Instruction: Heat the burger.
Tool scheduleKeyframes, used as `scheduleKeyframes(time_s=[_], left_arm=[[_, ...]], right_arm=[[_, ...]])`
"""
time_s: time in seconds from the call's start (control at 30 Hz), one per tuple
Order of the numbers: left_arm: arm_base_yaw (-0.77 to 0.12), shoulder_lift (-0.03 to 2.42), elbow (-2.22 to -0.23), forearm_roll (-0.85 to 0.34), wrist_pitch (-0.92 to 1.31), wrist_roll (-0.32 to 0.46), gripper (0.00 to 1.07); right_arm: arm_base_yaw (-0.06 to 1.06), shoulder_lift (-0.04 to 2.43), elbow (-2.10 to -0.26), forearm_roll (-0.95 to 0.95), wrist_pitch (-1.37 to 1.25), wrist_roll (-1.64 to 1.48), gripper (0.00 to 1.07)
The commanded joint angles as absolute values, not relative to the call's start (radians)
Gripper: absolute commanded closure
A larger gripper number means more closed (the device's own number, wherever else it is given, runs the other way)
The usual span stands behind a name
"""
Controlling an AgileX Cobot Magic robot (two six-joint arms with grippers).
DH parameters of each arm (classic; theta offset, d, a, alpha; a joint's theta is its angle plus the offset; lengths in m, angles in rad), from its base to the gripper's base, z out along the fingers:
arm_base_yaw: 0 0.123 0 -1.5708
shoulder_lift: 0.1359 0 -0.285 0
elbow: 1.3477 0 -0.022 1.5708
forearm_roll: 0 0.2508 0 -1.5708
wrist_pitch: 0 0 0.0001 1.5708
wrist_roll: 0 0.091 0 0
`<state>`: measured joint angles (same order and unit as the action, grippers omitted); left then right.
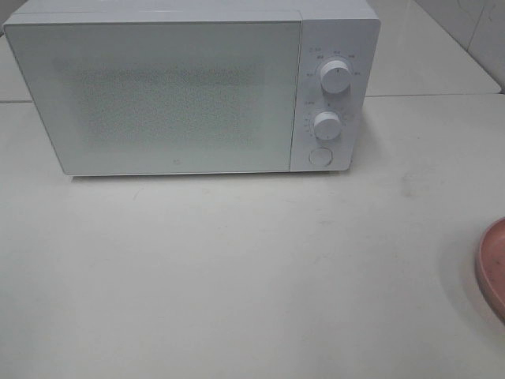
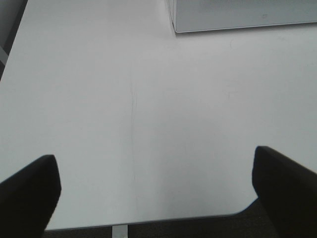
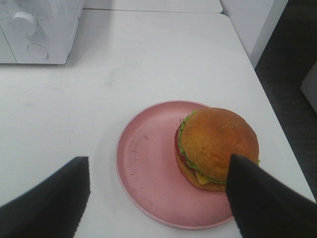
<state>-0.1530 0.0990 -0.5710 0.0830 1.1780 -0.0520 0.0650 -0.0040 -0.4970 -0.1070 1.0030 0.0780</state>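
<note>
While sitting toward one side of the pink plate [image 3: 148, 168], touching its surface, the burger [image 3: 217, 146] shows golden bun, green lettuce, a red tomato edge and yellow cheese, with one black finger [image 3: 260, 198] of the right gripper [image 3: 156, 198] covering part of it. Both spread wide and holding nothing: right gripper above the plate, left gripper [image 2: 156, 191] over bare white table [image 2: 148, 99]. Shut door on the white microwave [image 1: 189, 87], inside not visible; from the high camera, only the plate's rim at the frame edge, burger and both grippers out of frame.

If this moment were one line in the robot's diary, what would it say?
microwave: door shut | burger: on pink plate, untouched | right gripper: open above plate | left gripper: open over bare table
</note>
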Motion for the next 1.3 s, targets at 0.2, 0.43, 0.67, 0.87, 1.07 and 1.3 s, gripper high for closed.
scheduleKeyframes(time_s=[0.2, 0.43, 0.67, 0.87, 1.07, 1.3], left_arm=[[-0.151, 0.012, -0.557, 0.089, 1.178, -0.047, 0.09], [-0.151, -0.034, -0.535, 0.072, 1.083, -0.053, 0.09], [-0.151, -0.031, -0.516, 0.006, 1.068, -0.027, 0.09], [-0.151, -0.031, -0.516, -0.024, 1.068, -0.025, 0.09], [-0.048, -0.032, -0.516, -0.024, 1.068, -0.025, 0.09], [-0.016, -0.032, -0.516, -0.024, 1.068, -0.026, 0.09]], right_arm=[[0.059, -0.031, -0.497, -0.116, 0.997, 0.068, 0.32], [0.059, -0.031, -0.497, -0.116, 0.997, 0.068, 0.32], [0.059, -0.031, -0.497, -0.116, 0.997, 0.068, 0.32], [0.059, -0.031, -0.497, -0.116, 0.997, 0.068, 0.32], [0.059, -0.031, -0.497, -0.116, 0.997, 0.068, 0.32], [0.059, -0.031, -0.497, -0.116, 0.997, 0.068, 0.32]])
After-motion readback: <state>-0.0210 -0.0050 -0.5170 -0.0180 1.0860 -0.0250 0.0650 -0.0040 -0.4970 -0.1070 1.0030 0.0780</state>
